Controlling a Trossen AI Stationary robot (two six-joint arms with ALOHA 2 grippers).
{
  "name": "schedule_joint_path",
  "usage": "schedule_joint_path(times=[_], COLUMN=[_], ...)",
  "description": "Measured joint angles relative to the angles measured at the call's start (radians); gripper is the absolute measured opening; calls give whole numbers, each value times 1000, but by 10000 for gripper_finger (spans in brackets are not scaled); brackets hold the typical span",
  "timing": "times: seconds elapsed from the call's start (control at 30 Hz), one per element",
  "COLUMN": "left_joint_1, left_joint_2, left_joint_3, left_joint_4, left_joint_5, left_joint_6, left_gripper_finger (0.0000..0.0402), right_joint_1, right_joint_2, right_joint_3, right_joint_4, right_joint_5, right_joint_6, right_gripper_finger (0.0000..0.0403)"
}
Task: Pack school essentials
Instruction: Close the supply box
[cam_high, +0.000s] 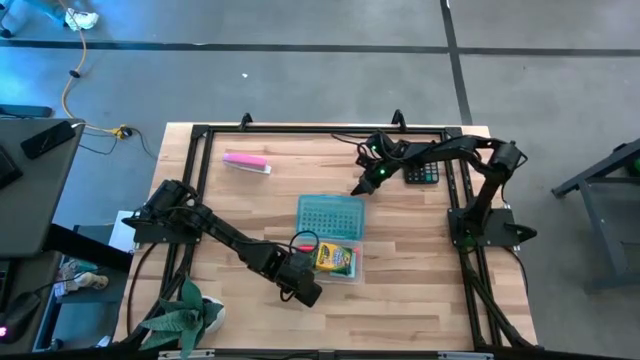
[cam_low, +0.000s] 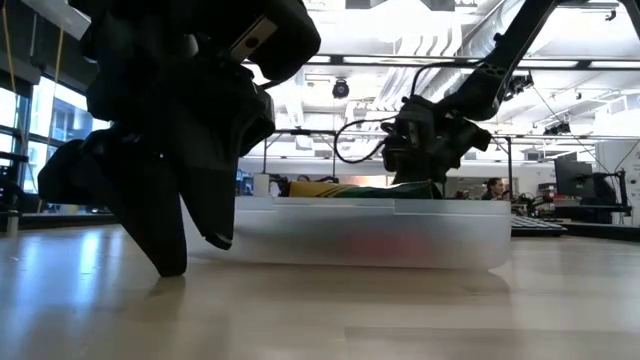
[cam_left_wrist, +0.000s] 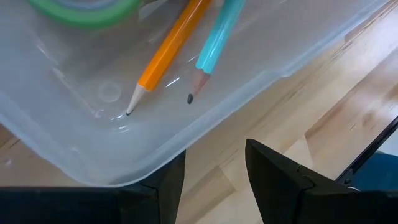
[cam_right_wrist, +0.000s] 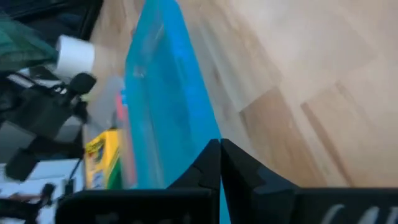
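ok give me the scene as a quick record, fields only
container: clear bin, mid-table
inside: orange pencil, teal pencil, yellow box
lid: blue lid, open, beyond the bin's far side
left end effector: open, empty, just outside the bin's wall
right end effector: shut, apparently pinching the lid's far corner
outside bin: calculator, pink-and-white bar

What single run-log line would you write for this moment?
left gripper: open, empty, beside clear bin | right gripper: shut, above table near calculator | in bin: orange pencil, blue-green pencil, crayon box
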Motion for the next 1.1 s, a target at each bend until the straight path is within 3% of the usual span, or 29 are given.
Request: schedule_joint_path(times=[0.2, 0.87, 1.1], left_joint_1=[0, 1, 1], left_joint_2=[1, 1, 1], left_joint_3=[0, 0, 0], left_joint_4=[3, 6, 5], left_joint_5=[0, 0, 0], left_joint_6=[0, 0, 0], left_gripper_finger=[156, 156, 156], right_joint_1=[-13, 47, 47], right_joint_2=[11, 52, 1], right_joint_3=[0, 0, 0], right_joint_4=[-4, -56, -57], right_joint_5=[80, -31, -79], right_joint_6=[-59, -114, -95], right_gripper_finger=[0, 0, 0])
